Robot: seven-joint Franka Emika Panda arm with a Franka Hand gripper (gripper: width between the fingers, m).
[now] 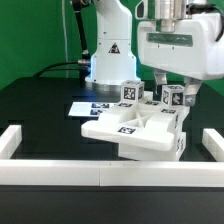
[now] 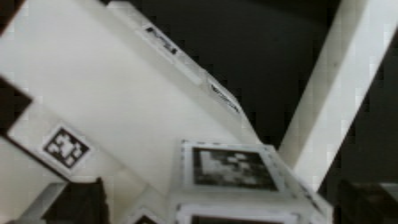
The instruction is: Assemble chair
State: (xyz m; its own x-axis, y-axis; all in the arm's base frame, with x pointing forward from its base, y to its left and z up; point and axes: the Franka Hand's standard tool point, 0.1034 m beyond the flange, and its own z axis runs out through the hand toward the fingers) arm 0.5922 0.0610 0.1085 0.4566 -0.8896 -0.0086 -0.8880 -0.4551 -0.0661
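The pincer (image 1: 166, 88) hangs below the arm's white wrist housing (image 1: 178, 45), down among the upright tagged pieces at the back of the chair (image 1: 135, 128). Its dark fingers (image 1: 160, 82) reach to the tops of those pieces, and they are apart, with a cube between them. In the wrist view blurred white surfaces fill much of the picture: a broad slanted slab (image 2: 125, 90), a narrower bar (image 2: 338, 90) running alongside it, and a small cube face with a black-and-white tag (image 2: 228, 167).

The chair is a cluster of white blocky parts resting near the middle of the desk (image 1: 40, 110), toward its front edge. A wide flat slab lies on top of a white block, tilted slightly, with a square tag on its upper face. Two small cubes stand at the rear of the white parts, each bearing a black-and-white tag.

Just behind the chair, toward the far edge of the desk, lies the marker board (image 1: 88, 107), flat and thin, partly hidden by the parts. The robot base (image 1: 110, 55) stands at the far edge. A low white border rail (image 1: 100, 175) runs along the front edge and turns up both sides of the black desk.
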